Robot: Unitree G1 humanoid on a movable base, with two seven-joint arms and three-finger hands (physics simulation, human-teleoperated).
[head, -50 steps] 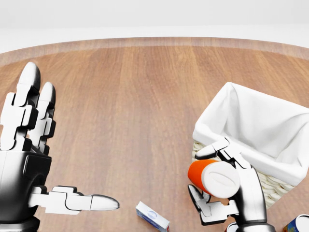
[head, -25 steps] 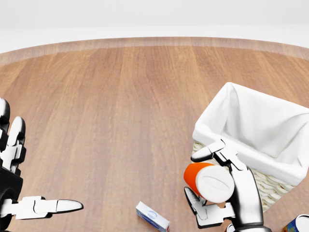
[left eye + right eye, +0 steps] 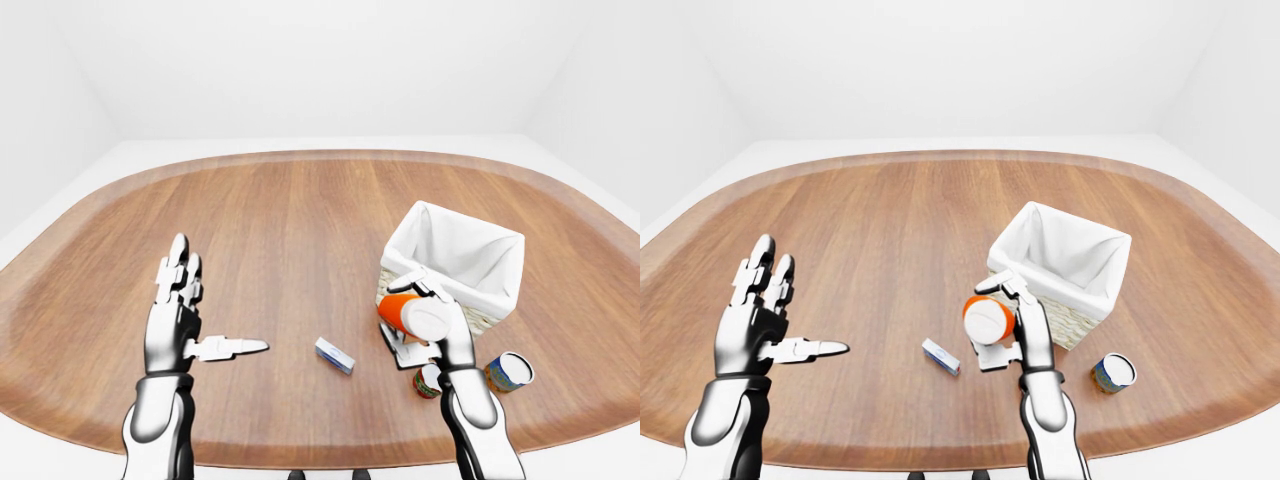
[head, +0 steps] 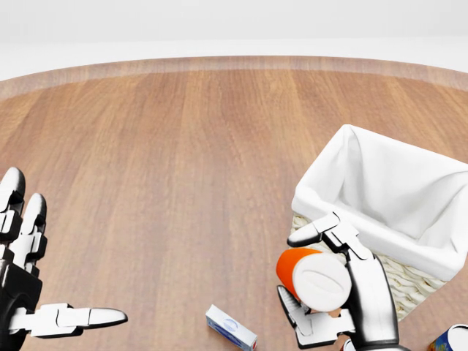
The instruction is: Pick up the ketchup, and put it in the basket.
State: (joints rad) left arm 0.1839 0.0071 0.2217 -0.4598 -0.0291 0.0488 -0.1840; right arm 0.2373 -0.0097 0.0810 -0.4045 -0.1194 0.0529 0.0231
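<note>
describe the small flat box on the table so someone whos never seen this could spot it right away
Start at the white-lined wicker basket on the right of the wooden table in the left-eye view. Left of it and lower, the right hand grips the ketchup. Just left of that hand lies the small box: flat, white and blue, unlike the round cans on the hand's other side.

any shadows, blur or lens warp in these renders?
Head view: sharp, flat even light, almost no shadow under the right hand holding the ketchup; basket liner softly shaded. Left-eye and right-eye views: wide-angle, table rim looks straight, no blur or glare.
</note>
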